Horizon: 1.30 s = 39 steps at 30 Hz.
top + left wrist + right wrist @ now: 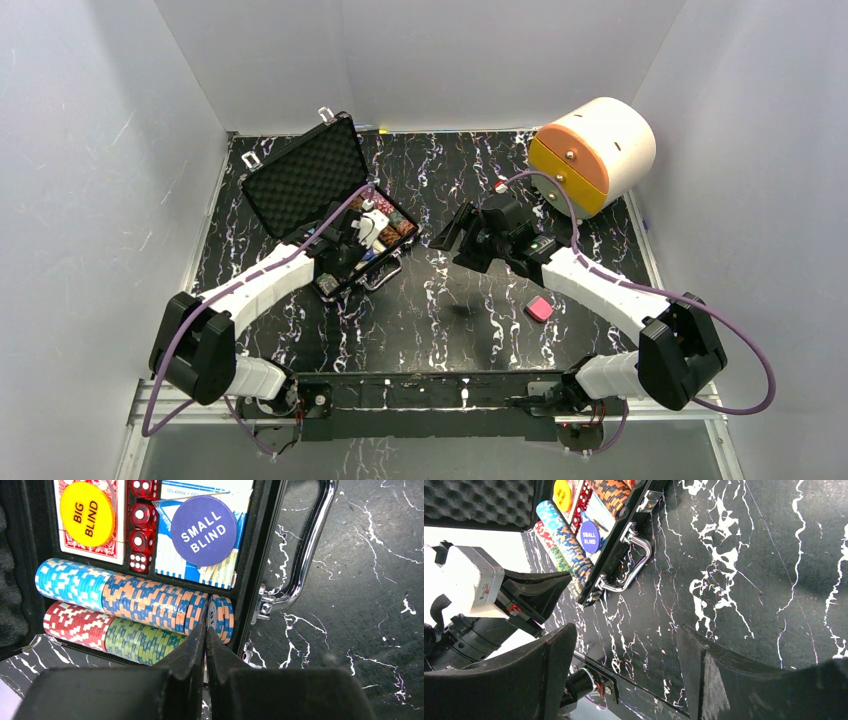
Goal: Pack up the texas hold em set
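The case (260, 545) is lying open at the table's (440, 300) 10 o'clock, its lid (300, 185) leaning back toward 11 o'clock. The left gripper (205, 630) is hanging over the tray's near end with its fingers pressed together and nothing showing between them. Its tips are sitting right at the end of the chips (150, 605), where a few are standing slightly apart from the row, at 1 o'clock of the tips. The right gripper (626, 635) is hovering spread wide and empty near the table's middle, at 3 o'clock of the case and apart from the handle (305, 555).

The likeliest trouble is waiting at that row end. If the closed fingers are pushing off-line, the separated chips are probably going to tip flat or ride up over the rim, and a raised chip is likely to be jamming the lid when it comes down.

The two buttons (203, 531) are lying loose on top, one on the deck (90, 552), so a jolt to the case is risking a slide into the dice (139, 527) slot or out of the tray.

The left arm is also crossing the tray, so a lid swung down now is likely to be striking it. The lid is sitting behind that arm as seen from the right gripper, so a reach for it is risking contact between the arms. The block (539, 309) at 5 o'clock and the cylinder (600, 150) at 1 o'clock are standing well apart from the case.
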Available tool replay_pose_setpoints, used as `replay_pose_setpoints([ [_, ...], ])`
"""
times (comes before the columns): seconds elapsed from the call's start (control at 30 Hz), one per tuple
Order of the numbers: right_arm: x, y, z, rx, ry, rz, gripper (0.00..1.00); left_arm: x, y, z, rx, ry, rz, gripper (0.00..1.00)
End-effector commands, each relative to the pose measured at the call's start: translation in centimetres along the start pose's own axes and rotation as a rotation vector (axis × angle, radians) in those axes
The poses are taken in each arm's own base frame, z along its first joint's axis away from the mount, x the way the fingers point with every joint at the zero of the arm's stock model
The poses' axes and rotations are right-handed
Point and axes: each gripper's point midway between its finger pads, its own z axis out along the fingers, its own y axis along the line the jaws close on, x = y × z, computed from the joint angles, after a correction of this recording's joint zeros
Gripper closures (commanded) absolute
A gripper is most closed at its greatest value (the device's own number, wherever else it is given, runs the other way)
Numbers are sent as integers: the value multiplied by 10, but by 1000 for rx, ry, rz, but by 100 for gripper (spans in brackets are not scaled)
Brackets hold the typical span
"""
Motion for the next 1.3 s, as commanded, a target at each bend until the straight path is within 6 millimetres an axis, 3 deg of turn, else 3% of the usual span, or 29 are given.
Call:
replay_pose_setpoints([
  [0.0,-5,10,-1,-28,-5,-16,19,3,-6,-2,41,-1,-12,98],
  [0.17,-4,9,0,-24,-2,-18,19,-2,-15,-4,100,-15,-31,90],
  [0.5,-3,7,1,-18,2,-15,19,14,-13,8,78,69,-28,100],
  [0.97,-4,5,0,-12,-2,-11,20,21,4,10,-6,98,-42,100],
  [1.13,-4,5,0,-13,-2,-12,20,18,2,8,16,86,-56,93],
  [1.27,-5,6,-1,-13,-7,-13,20,3,4,-2,25,34,-75,83],
])
